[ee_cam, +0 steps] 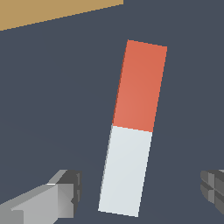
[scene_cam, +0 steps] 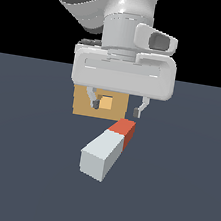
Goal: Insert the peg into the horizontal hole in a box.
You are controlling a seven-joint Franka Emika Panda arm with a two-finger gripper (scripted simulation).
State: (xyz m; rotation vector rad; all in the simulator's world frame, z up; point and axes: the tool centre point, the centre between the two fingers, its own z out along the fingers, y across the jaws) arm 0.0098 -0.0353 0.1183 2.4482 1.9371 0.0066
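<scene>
The gripper (scene_cam: 116, 107) hung with jaws spread wide and empty above the floor (scene_cam: 17, 168). The peg (scene_cam: 107, 149) lay flat at 6 o'clock from it, red end toward the box (scene_cam: 81, 106). The hole (scene_cam: 107, 102) held nothing; the peg was apart from the box.

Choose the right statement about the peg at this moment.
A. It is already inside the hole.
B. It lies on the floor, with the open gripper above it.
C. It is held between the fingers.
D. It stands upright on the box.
B: the peg lies flat, and the gripper hangs open, with neither finger touching it.
</scene>
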